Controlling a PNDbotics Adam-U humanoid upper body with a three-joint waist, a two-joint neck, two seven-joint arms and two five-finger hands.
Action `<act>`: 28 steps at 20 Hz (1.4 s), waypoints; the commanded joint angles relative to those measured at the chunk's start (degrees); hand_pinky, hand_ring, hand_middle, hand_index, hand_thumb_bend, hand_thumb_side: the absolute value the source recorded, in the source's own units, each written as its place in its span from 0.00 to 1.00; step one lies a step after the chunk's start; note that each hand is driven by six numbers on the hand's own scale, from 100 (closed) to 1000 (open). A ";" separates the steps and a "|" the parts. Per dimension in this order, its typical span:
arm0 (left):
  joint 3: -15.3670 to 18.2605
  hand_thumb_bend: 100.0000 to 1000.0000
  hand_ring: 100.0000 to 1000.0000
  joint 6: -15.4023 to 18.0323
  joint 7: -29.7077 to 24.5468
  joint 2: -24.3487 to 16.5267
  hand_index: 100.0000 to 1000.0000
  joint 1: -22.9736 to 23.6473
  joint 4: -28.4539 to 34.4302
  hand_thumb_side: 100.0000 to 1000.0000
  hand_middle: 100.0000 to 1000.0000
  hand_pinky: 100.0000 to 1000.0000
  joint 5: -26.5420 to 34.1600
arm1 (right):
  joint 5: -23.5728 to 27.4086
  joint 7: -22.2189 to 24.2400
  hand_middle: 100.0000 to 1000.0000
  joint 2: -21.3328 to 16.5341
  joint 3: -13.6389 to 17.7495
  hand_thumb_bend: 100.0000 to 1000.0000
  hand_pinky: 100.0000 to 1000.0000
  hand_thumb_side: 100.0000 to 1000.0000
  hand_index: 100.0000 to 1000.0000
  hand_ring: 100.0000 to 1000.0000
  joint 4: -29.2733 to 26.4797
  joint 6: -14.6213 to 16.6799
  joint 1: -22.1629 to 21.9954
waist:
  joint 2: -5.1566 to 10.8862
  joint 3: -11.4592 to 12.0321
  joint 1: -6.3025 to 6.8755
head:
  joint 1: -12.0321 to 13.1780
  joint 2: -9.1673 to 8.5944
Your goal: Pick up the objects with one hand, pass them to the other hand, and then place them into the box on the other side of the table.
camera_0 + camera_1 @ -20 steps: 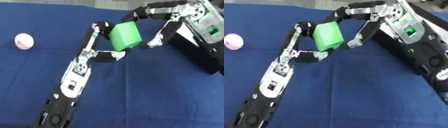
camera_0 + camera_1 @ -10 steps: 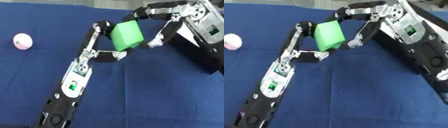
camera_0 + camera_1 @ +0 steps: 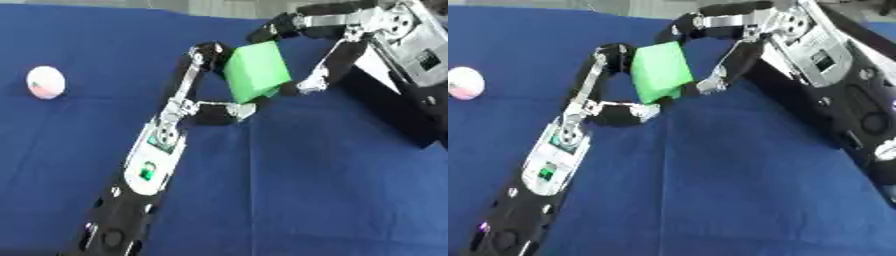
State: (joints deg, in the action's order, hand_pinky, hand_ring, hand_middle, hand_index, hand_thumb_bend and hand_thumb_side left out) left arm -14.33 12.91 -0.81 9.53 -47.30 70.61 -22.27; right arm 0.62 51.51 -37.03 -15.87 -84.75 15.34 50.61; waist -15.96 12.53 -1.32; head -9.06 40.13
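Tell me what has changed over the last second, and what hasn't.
Almost nothing has changed. The green block is still held only by the left hand above the blue table, the left hand not having let go. It may have risen very slightly. The pale ball stays at the left.

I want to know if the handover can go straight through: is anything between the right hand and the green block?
Nothing visible. The green block is held only by the left hand above the blue table: the left hand on its left side, the right hand reaching around its top and right.
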 commanded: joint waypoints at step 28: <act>-0.54 0.38 0.48 3.54 -1.36 0.91 0.61 -0.94 0.89 0.22 0.44 0.52 7.09 | 5.21 -0.98 0.39 -1.25 2.81 0.11 0.79 0.12 0.48 0.89 -1.35 -4.14 1.36 | 0.27 -0.04 -0.59 | -0.21 -0.62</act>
State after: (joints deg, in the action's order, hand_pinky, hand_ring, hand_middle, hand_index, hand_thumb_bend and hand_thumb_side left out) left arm -14.65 16.00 -1.88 10.13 -47.35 70.32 -15.90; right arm 5.36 51.01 -37.00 -14.35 -85.42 11.63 50.88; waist -15.96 12.55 -1.32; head -9.18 39.83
